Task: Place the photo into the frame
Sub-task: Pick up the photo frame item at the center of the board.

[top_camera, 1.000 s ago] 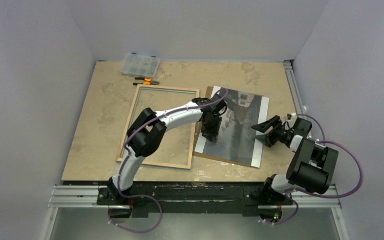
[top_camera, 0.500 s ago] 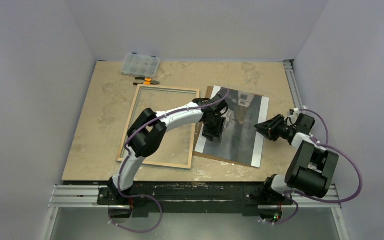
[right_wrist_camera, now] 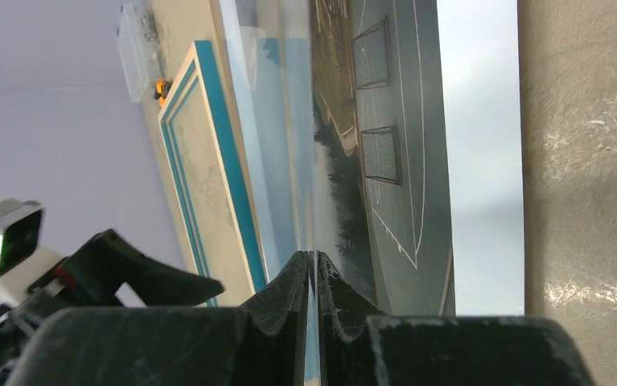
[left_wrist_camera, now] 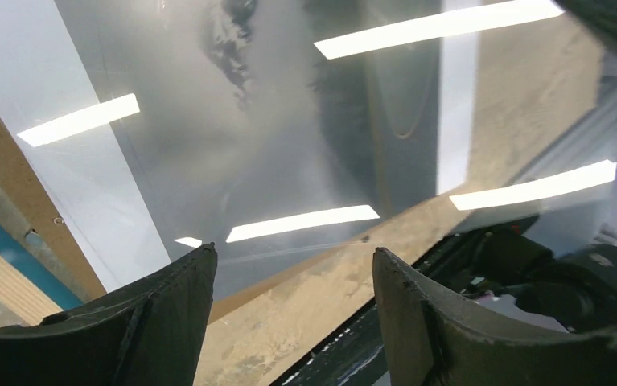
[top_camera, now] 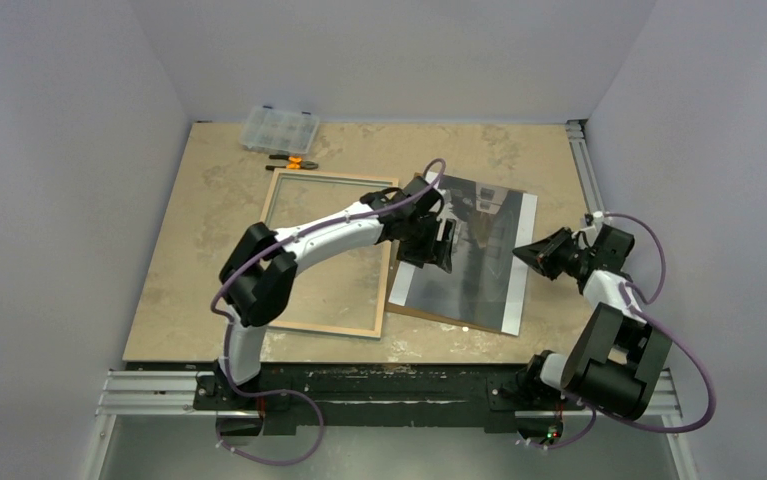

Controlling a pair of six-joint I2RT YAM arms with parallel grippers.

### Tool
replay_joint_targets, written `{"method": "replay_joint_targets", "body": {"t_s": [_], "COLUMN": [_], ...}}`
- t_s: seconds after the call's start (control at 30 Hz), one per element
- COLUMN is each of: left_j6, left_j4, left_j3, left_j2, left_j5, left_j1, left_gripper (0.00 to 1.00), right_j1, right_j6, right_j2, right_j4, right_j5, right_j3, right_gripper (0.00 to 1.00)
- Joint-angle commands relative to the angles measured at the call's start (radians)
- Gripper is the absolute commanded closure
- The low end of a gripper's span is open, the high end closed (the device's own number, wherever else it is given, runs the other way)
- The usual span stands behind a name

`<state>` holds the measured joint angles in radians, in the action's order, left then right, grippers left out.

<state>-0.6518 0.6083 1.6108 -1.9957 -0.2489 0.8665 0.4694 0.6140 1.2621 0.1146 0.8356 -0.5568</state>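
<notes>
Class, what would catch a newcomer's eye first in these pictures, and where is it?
The large glossy photo lies right of centre on the table, catching bright strips of light. The left gripper hangs open above its left part, while the right gripper is pinched shut above its right edge. Just left of it the frame lies flat, the table showing through it.

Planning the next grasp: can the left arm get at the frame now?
Probably yes. The frame lies bare right under the left arm, whose open fingers hover empty over the photo beside it.
</notes>
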Motion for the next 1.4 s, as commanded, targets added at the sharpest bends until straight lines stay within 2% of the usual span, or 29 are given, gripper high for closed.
{"method": "replay_joint_targets", "body": {"t_s": [0.0,0.1,0.27,0.37,0.6,0.83,1.03,1.1,1.2,1.37], "left_j6": [-0.023,-0.047,-0.054,-0.043,0.004,0.026,0.024,0.022,0.02,0.016], "left_j4": [-0.163,-0.224,-0.261,-0.231,-0.093,-0.016,0.006,0.012,0.026,0.041], "left_j3": [-0.079,-0.147,-0.23,-0.254,-0.253,-0.259,-0.263,-0.264,-0.265,-0.279], "left_j2": [0.207,0.321,0.515,0.615,0.768,0.808,0.801,0.801,0.799,0.796], "left_j5": [-0.083,-0.109,-0.094,-0.045,0.132,0.222,0.238,0.244,0.245,0.279], "left_j1": [-0.048,-0.087,-0.15,-0.175,-0.192,-0.214,-0.222,-0.224,-0.229,-0.237], "left_gripper": [0.3,0.28,0.19,0.16,0.13,0.13,0.13,0.13,0.14,0.14], "right_j1": [-0.003,-0.004,-0.006,-0.025,-0.11,-0.249,-0.354,-0.393,-0.443,-0.462], "right_j6": [0.04,0.076,0.129,0.187,0.412,0.499,0.587,0.573,0.525,0.48], "right_j2": [-0.042,-0.064,-0.111,-0.143,-0.146,-0.19,-0.235,-0.245,-0.257,-0.316], "right_j4": [-0.028,-0.043,-0.044,-0.046,-0.203,-0.219,-0.306,-0.287,-0.242,-0.227], "right_j5": [-0.022,-0.024,-0.022,-0.026,0.002,-0.046,-0.057,-0.072,-0.092,-0.118], "right_j3": [-0.023,-0.024,-0.048,-0.084,-0.137,-0.237,-0.223,-0.217,-0.177,0.003], "right_gripper": [0.96,1.0,1.0,1.0,1.0,1.0,1.0,1.0,1.0,1.0]}}
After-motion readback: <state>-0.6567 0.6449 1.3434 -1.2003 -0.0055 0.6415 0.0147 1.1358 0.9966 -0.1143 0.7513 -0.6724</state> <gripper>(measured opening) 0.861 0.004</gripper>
